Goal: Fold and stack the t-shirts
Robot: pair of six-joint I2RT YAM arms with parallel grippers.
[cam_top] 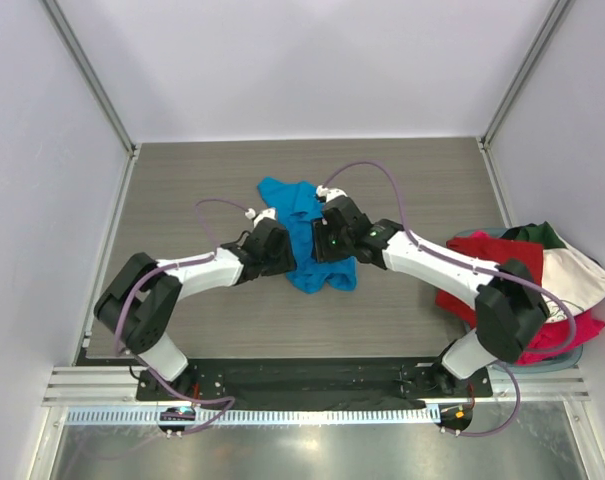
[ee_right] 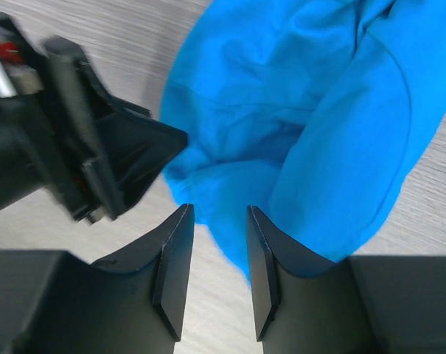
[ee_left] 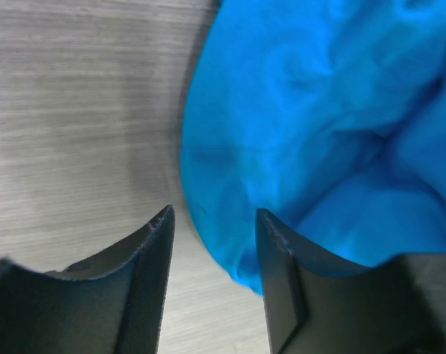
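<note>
- Blue t-shirt [cam_top: 300, 222]: we see it lying crumpled and unfolded on the grey wood-grain table [cam_top: 182, 190]. Both arms meet over its near half, and the far part spreads out beyond them.
- Left gripper [ee_left: 214, 215]: it stands at the left edge of the blue t-shirt, low over the table.
  - Its jaws are moderately apart.
  - The rounded edge of the cloth lies in the gap, up against the finger [ee_left: 278, 280] on the shirt's side. The other finger stands over bare table, clear of the cloth.
  - We see no pinch on the fabric.
  - The left wrist view is slightly blurred, so finer contact cannot be told.
- Right gripper [ee_right: 220, 212]: it sits at the near edge of the blue t-shirt, just beside the left gripper.
  - In the right wrist view, the left gripper's dark fingertip reaches the shirt's left border.
  - The jaws are narrow but parted.
  - A fold of the cloth comes down to the gap between the tips, and bare table shows between the fingers below it.
  - The cloth is not clamped.
- Other shirts: they lie in one loose, overlapping heap well to the right of the blue t-shirt, at the table's right edge, partly behind the right arm's elbow.
  - The red t-shirt [cam_top: 482, 250] lies nearest the blue one.
  - The dark green t-shirt [cam_top: 542, 237] is at the heap's far side.
  - The white t-shirt [cam_top: 574, 272] lies beside it.
  - The magenta-pink t-shirt [cam_top: 557, 335] is at the near side.
</note>
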